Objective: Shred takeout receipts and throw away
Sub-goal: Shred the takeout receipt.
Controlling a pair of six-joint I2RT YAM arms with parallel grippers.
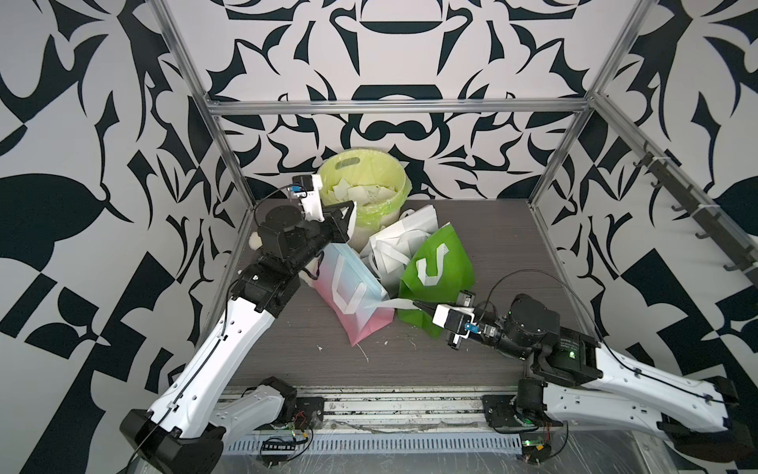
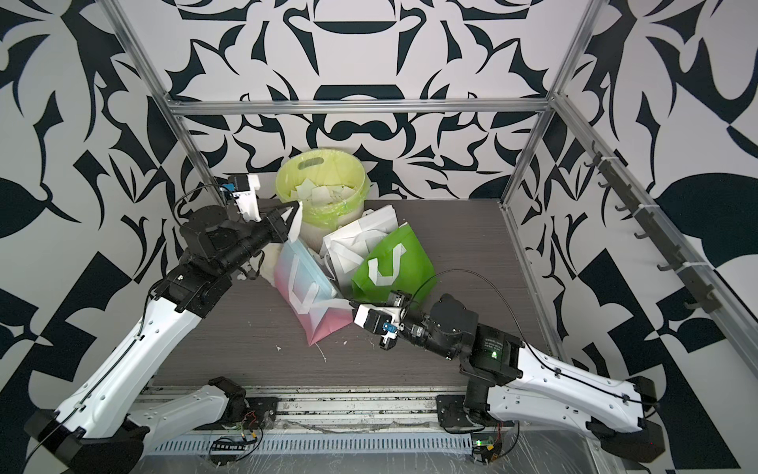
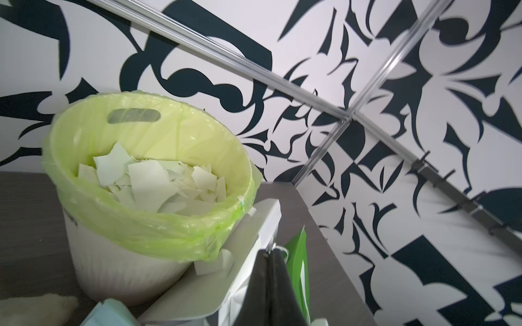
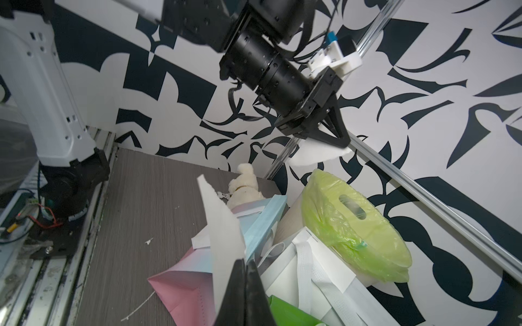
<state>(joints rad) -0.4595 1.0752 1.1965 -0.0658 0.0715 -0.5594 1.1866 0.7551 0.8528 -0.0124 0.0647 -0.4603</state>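
The left gripper [image 4: 342, 142] hung just beside the rim of the lined bin [image 3: 113, 262], its jaws pressed together on a small torn scrap [image 4: 316, 153] — white, drooping below the fingertips. The right gripper [image 4: 244, 266], low over the table [image 1: 492, 246], pinched a larger white piece [image 4: 223, 225] above the pink-and-blue bag [image 1: 361, 324]; whether paper touched bag was hard to tell. More scraps [image 3: 152, 180] lay heaped in the bin — a white bag [image 1: 389, 246] and a green bag [image 1: 447, 262] sat near it.
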